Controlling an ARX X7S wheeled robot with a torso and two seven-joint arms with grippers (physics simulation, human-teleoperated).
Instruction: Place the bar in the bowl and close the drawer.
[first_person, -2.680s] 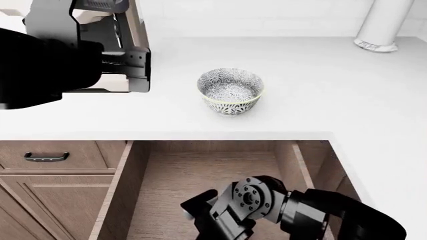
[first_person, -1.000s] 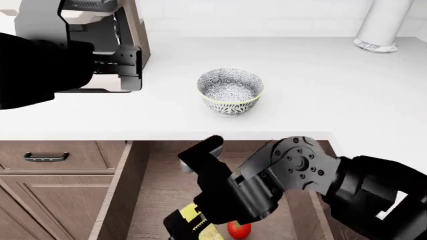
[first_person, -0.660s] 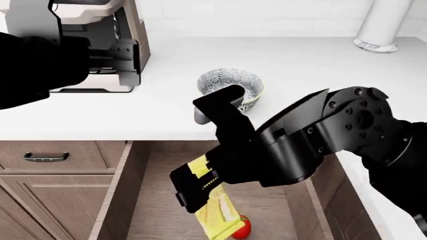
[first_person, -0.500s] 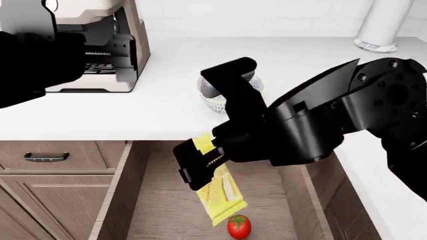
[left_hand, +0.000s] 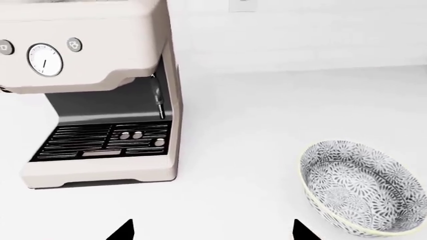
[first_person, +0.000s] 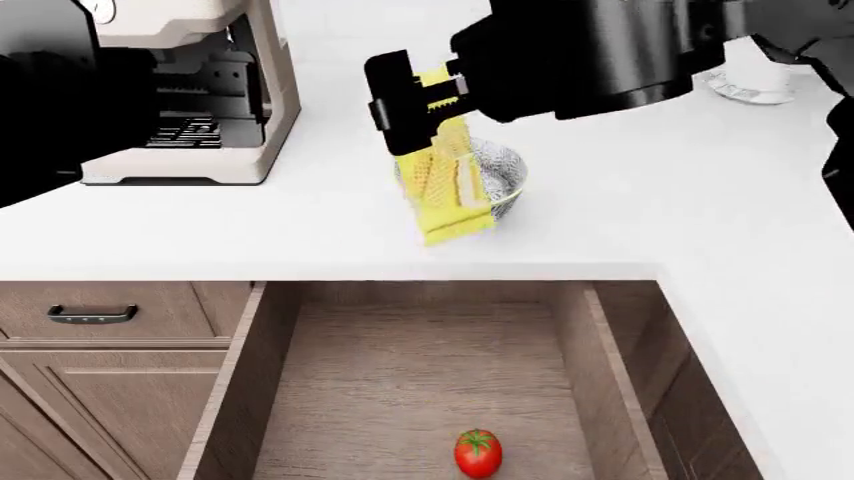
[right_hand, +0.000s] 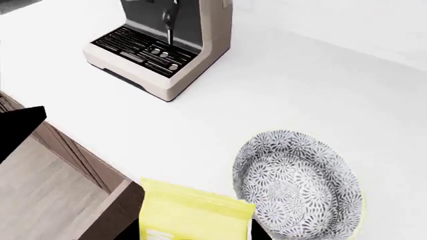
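Right gripper is clamped on the top end of the flat bright-yellow wrapped bar, which hangs over the near-left rim of the speckled white ceramic bowl on the white counter. Brown wood-grain drawer stands open with a small red tomato inside. Left gripper: only its fingertips show, set wide apart, holding nothing.

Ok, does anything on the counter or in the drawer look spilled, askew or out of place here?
Nothing is spilled or damaged. One oddity: a small red tomato lies loose in the open drawer. The bar hangs tilted from the right gripper, in front of the upright, empty bowl. The coffee machine sits squarely on the counter.
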